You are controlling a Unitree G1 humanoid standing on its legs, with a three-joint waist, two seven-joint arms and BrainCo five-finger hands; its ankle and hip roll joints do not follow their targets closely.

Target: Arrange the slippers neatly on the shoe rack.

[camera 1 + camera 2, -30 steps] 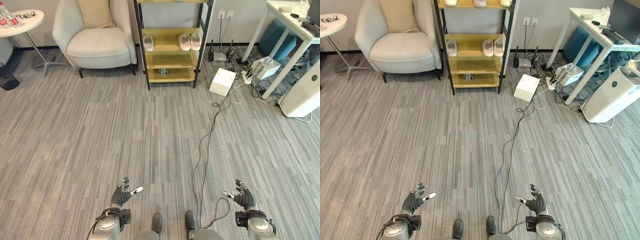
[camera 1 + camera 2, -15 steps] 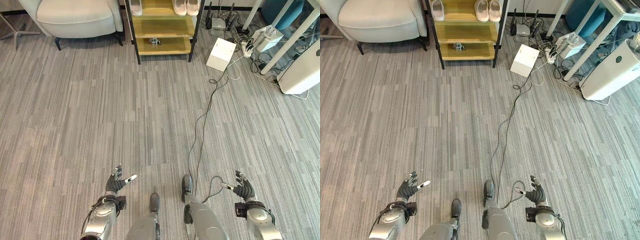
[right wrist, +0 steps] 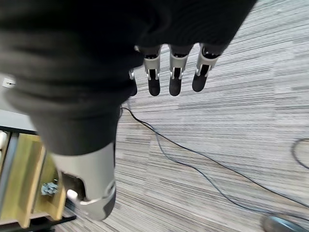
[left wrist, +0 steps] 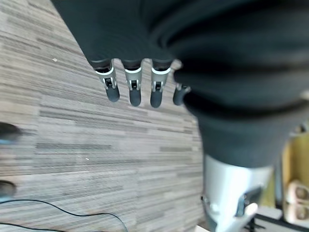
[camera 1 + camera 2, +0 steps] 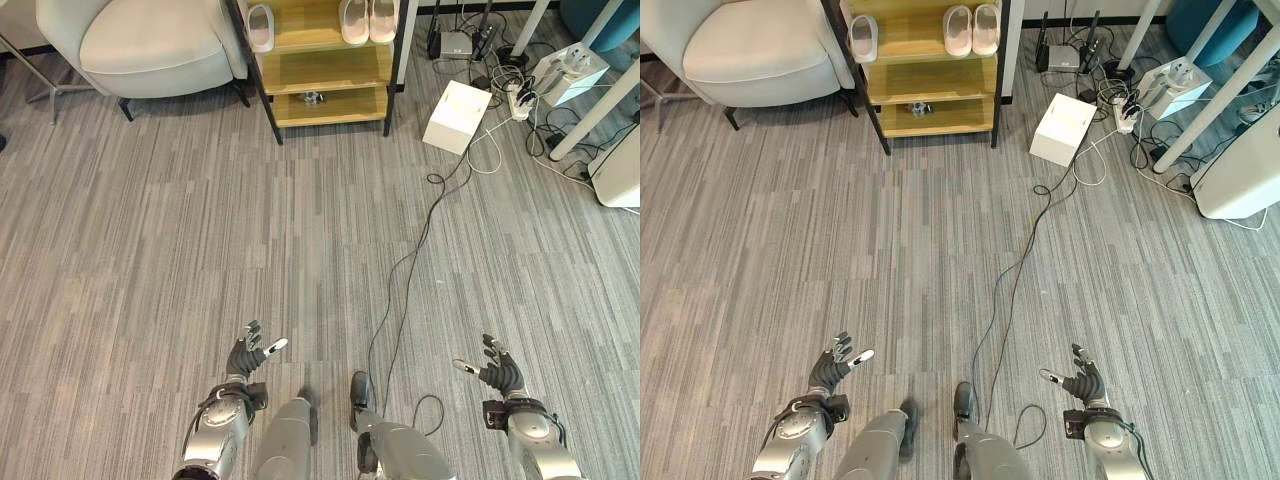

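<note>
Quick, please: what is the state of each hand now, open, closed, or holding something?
Left hand: open, holding nothing.
Right hand: open, holding nothing.

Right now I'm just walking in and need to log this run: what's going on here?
Nothing is being handled. The robot stands on the carpet some way from the shoe rack, with its left hand and right hand open, empty and low in front of it. On one shelf sit a pair of slippers side by side and a single slipper apart at the other end.
</note>
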